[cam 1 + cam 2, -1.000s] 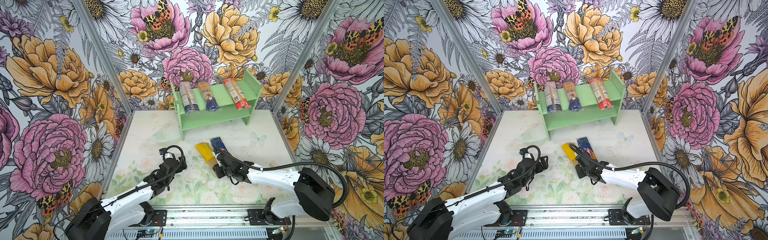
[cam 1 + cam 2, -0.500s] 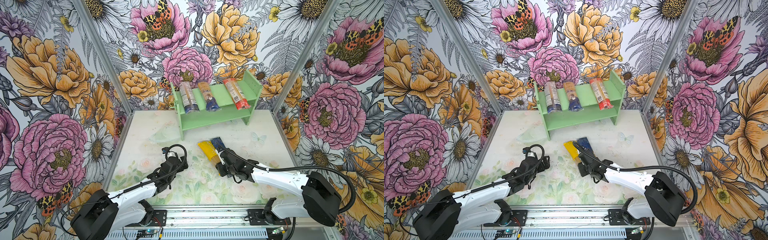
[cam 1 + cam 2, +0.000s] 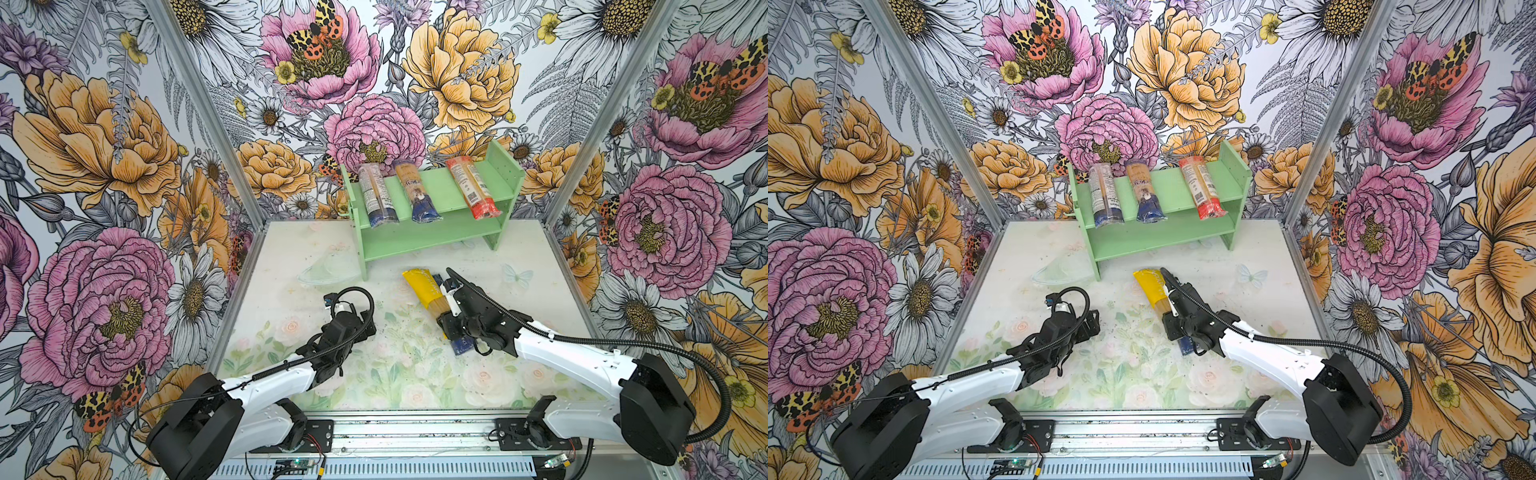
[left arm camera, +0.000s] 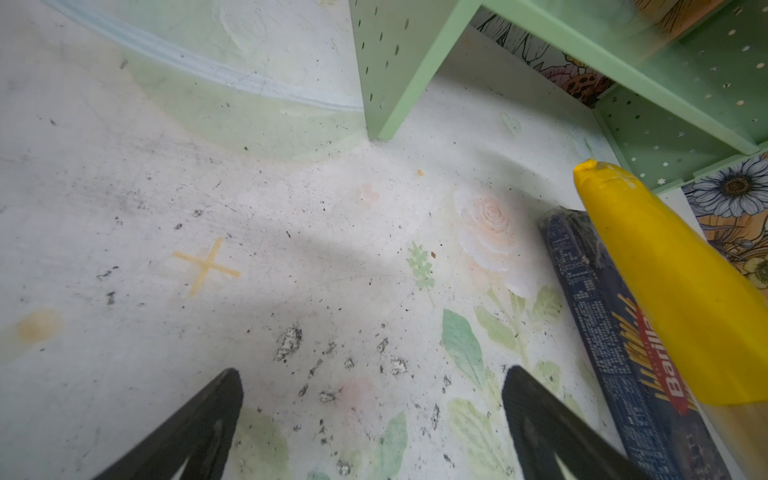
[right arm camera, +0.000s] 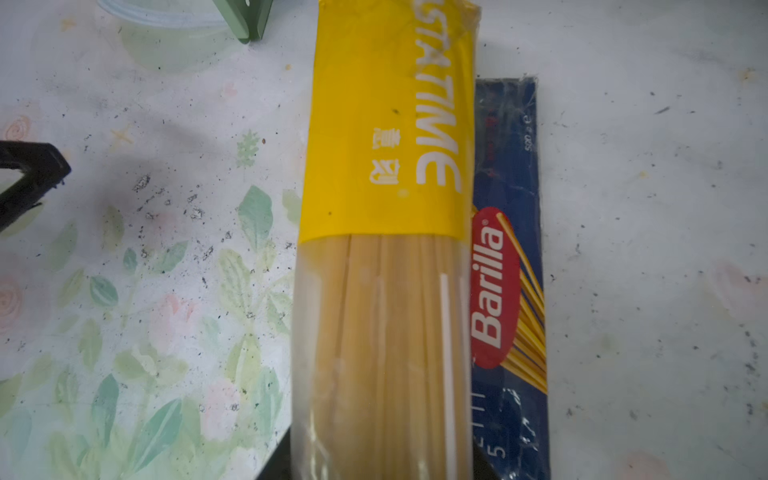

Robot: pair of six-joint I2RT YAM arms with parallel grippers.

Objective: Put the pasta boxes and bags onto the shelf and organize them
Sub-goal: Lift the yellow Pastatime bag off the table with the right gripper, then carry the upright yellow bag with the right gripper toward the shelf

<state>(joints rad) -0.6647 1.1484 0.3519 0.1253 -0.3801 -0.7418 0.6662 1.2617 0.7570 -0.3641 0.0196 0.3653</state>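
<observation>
Nearest you, your left end effector [image 4: 372,374] hangs wide open over the desk [image 3: 286,266]. Your right end effector [image 3: 445,323] is clamped on the clear end of the yellow bag [image 3: 420,286], which is tipped up over the dark blue Barilla box [image 5: 509,145] lying flat on the desk. Further back, the mint-green shelf [image 3: 415,245] carries a blue-ended bag [image 3: 376,195], a second blue-ended bag [image 3: 417,191] and the red-ended bag [image 3: 473,193] across its top tier.

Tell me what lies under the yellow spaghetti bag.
The dark blue Barilla box lies on the table beneath the yellow spaghetti bag, one long side showing. The bag covers the rest, so anything else beneath is hidden.
</observation>
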